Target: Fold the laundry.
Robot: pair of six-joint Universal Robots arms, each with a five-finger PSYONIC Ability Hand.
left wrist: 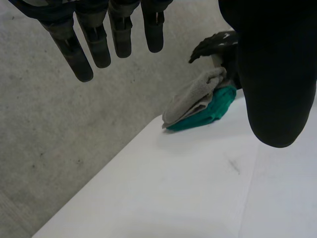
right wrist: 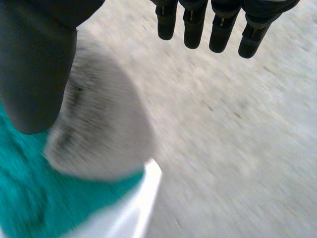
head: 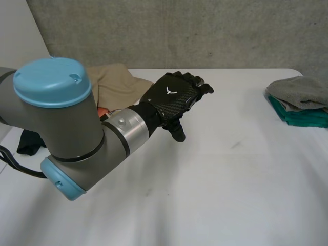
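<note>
Laundry, unfolded: beige cloth [head: 117, 84] lies crumpled at 11 o'clock on the desk [head: 220, 179], partly behind the left arm [head: 56, 123]; dark cloth [head: 29, 142] lies at the 9 o'clock edge; orange cloth shows under the beige cloth.
Laundry, folded: grey cloth [head: 300, 91] stacked on teal cloth [head: 305, 118] at 3 o'clock, close to the desk edge.
State, left hand [head: 171, 97]: released, fingers straight, thumb apart, holding nothing. It is clear of the desk near centre, toward 12 o'clock, just beside the beige cloth.
State, right hand [right wrist: 220, 29]: released, fingers straight, empty. It is just to the right of the folded stack, with no cloth under its palm.
Step in hand (judged): fetch the next piece; the beige cloth is nearest the left hand.
Progress (judged): two pieces stacked, at least three left to fold.
Risk 1: the right hand descends or sweeps while beside the stack. Result: grey cloth dragged off the teal cloth or past the 3 o'clock edge.
Risk 2: the left hand grasps the beige cloth by a bunched middle, not a corner. Result: the cloth lifts as a wad and will not spread flat.
Risk 3: the left arm swings toward 9 o'clock. Result: dark cloth pushed off the desk.
</note>
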